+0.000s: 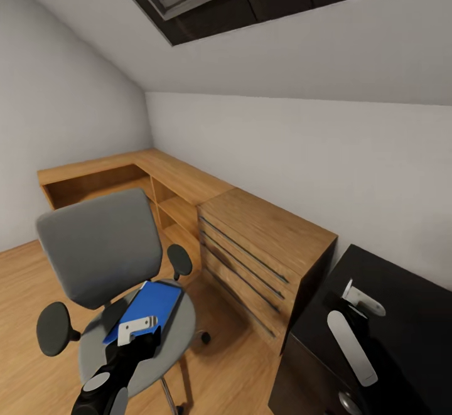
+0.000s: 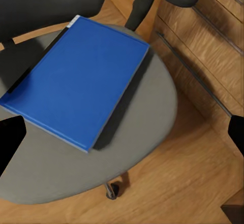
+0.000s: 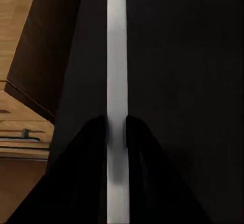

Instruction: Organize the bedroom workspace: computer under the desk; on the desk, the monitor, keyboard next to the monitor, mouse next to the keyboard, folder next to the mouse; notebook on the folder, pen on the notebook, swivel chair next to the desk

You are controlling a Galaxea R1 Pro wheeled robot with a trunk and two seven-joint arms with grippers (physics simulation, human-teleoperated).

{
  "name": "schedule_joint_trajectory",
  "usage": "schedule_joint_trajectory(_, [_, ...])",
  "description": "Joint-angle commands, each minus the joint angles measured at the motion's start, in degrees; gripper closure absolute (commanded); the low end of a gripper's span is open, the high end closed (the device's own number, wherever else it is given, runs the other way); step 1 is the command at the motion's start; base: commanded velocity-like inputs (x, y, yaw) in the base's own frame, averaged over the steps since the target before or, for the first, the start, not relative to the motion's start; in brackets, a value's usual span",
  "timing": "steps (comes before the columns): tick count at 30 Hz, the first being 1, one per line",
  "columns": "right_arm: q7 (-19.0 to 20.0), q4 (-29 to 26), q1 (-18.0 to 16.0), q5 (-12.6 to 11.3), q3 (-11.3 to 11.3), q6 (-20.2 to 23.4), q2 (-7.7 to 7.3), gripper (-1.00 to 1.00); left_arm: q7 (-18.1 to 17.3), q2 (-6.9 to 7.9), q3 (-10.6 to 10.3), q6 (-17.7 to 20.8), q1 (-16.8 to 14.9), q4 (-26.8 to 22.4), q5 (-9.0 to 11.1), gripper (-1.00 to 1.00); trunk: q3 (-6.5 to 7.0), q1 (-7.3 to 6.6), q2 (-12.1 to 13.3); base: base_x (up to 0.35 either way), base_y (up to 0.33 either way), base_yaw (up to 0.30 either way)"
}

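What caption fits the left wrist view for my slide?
Left claw, open, above the blue folder lying on the grey swivel chair seat.

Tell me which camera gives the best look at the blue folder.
The left wrist view: the folder lies flat on the swivel chair seat, all its edges visible. The head view shows it smaller, partly behind the left gripper.

Grey cloth swivel chair (image 1: 100, 252), smooth blue folder (image 2: 76, 82), wood-grain counter (image 1: 263, 226), glossy black desk (image 1: 402, 314)
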Motion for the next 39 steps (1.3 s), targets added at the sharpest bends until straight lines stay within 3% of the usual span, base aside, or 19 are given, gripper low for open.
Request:
schedule_joint_trajectory(1, [0.2,0.6,-0.1,-0.2,-0.1,0.3,-0.06,1.0,0.5,-0.03,-0.1,0.2,0.0,-0.1,0.6,-1.0,-0.05,0.0,0.0,0.007,-0.008,0.0])
schedule_joint_trajectory(6, [2.3,2.9,-0.1,-0.2,-2.5,0.6,-0.27,1.0,0.6,-0.11,-0.5,0.2,0.0,-0.3,0.6,-1.0,-0.05,0.0,0.0,0.003,-0.003,0.0])
schedule_joint_trajectory(22, [2.9,3.3,-0.1,-0.4,-7.0,6.3,-0.24,1.0,0.7,-0.16,-0.6,0.2,0.0,-0.5,0.7,-1.0,-0.05,0.0,0.0,0.0,0.0,0.0])
schedule_joint_trajectory(39, [2.9,4.1,-0.3,-0.4,-7.9,6.8,-0.23,1.0,0.7,-0.19,-0.6,0.2,0.0,-0.6,0.7,-1.0,-3.11,3.74,-6.9,0.0,0.0,0.0])
